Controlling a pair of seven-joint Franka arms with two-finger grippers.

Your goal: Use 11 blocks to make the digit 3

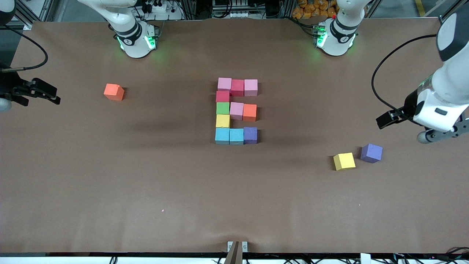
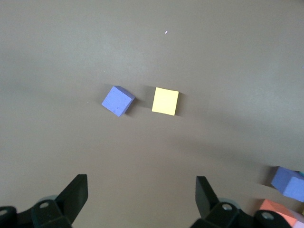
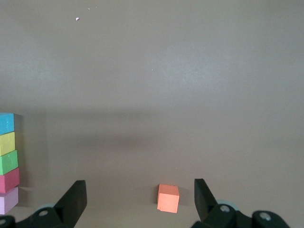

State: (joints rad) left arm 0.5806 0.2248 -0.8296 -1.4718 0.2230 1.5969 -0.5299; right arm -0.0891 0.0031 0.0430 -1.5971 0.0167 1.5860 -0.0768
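- Brown matte paper covers the whole desk (image 1: pixel 146 190), flat apart from a small ripple at the edge nearest the front camera. Along the farthest edge I can see aluminium framing, cables and power strips around the two arm bases.
- Mid-desk sits the digit 3 figure of small matte foam cubes (image 1: pixel 236 110), cubes touching. From the front camera it reads like an "E", because that camera faces the robots.
- I count eleven cubes in it.
  - The bar farthest from the camera is pink, red, pink.
  - A red link cube joins it to the middle bar of green, pink, orange.
  - A yellow link cube joins that to the nearest bar of light blue, light blue, purple.
  - The side column lies toward the right arm's end, so I judge the figure complete.
- Three spares lie well apart from it and look like leftovers rather than missing pieces.
  - The loose orange foam cube (image 1: pixel 114 92) is toward the right arm's end.
  - The loose yellow foam cube (image 1: pixel 344 161) and the loose purple foam cube (image 1: pixel 371 153) lie just beside each other toward the left arm's end.
- My left claw (image 1: pixel 384 120) hangs over bare desk at its own end with its fingers spread wide and nothing between them. It looks down toward the yellow and purple spares.
- My right claw (image 1: pixel 49 93) is at the desk's edge at the right arm's end, likewise spread and empty. The orange spare shows in its wrist view.
- Both arms look clear of the figure, which I read as a way to avoid nudging it.
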